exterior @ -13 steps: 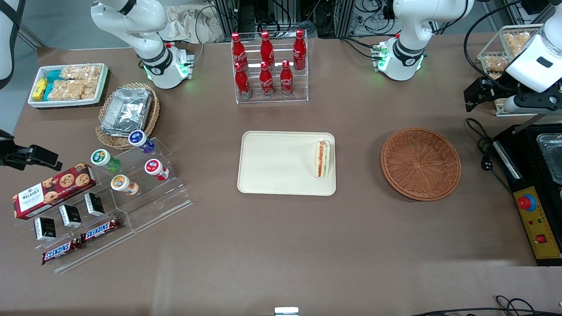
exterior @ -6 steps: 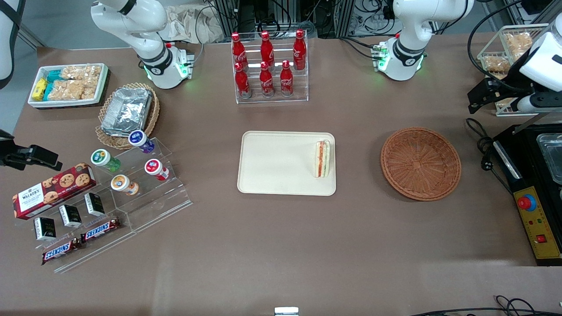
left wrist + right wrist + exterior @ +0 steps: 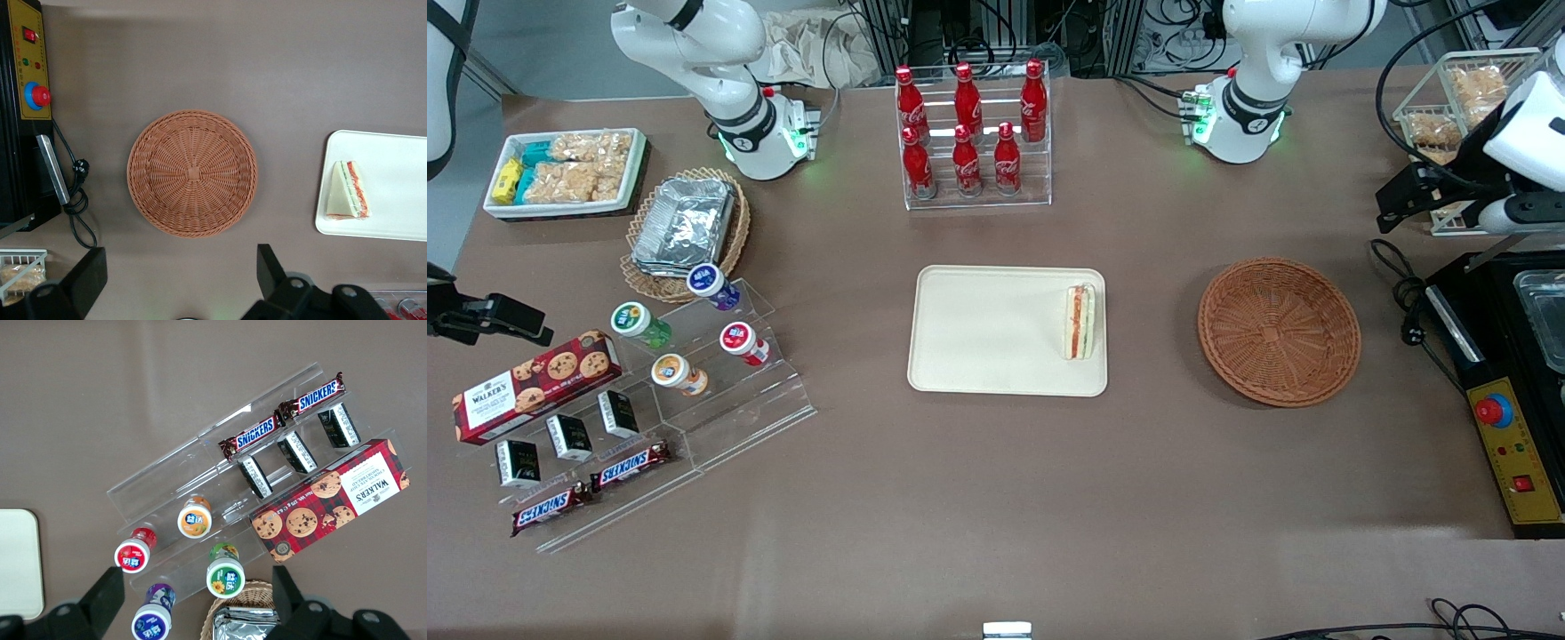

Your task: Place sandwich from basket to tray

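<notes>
By my reading the job is done: the sandwich (image 3: pixel 1080 322) lies on the tray (image 3: pixel 978 333), near the tray edge that faces the basket (image 3: pixel 1279 331), and the basket holds nothing. What remains for me, I judge, is only to clear off and park; no further grasp seems called for.

My gripper (image 3: pixel 180 283) hangs high over the table at my own end of it, well apart from both basket and tray. Its jaws stand wide apart with nothing between them (the two dark fingers (image 3: pixel 85 279) frame bare table in my wrist camera). Looking down from the tool, the basket sits almost straight below and a little ahead of me, with the tray and sandwich off to one side, toward the parked arm's end of the table. In the front view my gripper (image 3: pixel 1405 197) shows as the dark block under the white forearm, just beside the wire rack of snack bags (image 3: pixel 1449 116) and above the black control box (image 3: pixel 1503 418).

The sandwich rests on edge, its orange-red and green filling side turned upward. It touches only the tray floor, as far as I can tell, and sits inside the rim.

If a next move is wanted, I would keep the tool high and draw away from the basket, minding the loose black cable (image 3: pixel 1409 311) on the table below me.
</notes>
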Controlling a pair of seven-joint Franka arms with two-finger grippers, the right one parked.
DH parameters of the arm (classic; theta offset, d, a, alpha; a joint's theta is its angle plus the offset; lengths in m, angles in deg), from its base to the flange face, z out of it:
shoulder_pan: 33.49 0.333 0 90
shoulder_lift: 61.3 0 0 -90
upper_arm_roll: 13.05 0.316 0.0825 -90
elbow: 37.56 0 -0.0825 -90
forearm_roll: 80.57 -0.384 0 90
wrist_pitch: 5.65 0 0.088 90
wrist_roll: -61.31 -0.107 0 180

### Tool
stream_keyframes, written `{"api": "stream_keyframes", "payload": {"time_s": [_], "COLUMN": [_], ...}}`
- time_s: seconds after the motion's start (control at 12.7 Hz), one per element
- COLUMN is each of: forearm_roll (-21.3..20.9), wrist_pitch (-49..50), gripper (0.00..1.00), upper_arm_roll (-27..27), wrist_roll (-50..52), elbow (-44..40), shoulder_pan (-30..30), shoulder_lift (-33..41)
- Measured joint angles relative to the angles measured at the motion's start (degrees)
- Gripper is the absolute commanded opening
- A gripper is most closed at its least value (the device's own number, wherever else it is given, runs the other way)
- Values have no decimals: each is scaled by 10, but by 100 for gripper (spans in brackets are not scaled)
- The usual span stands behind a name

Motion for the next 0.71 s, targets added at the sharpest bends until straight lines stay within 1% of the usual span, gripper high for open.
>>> {"api": "stream_keyframes", "payload": {"time_s": [0.24,0.55,0.71], "forearm_roll": [1,3,23], "wrist_pitch": [0,-5,-14], "gripper": [100,100,100], "upper_arm_roll": [1,0,0], "wrist_roll": [14,82,104], "elbow": [0,0,0], "shoulder_pan": [-12,-65,-76], "shoulder_lift": [-6,-24,-36]}}
